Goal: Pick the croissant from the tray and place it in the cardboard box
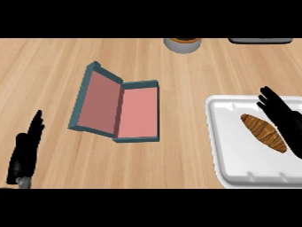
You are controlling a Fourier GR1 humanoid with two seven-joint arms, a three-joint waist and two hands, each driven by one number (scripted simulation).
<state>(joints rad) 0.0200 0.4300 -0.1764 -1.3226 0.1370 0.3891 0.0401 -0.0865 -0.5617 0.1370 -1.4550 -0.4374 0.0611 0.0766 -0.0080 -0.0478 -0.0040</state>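
A brown croissant [264,132] lies on the white tray [235,164] at the right of the head view. My right hand [290,126] hovers over the tray just right of the croissant, fingers straight and open, holding nothing. The box [117,105] lies open at the centre-left, with teal walls and a pink inside, its lid folded out to the left. My left hand [25,153] rests open at the lower left, fingers pointing up, well clear of the box.
A round grey container [182,44] with a brown top stands at the far edge. A dark flat object [260,40] shows at the top right. Bare wooden counter [179,164] lies between box and tray.
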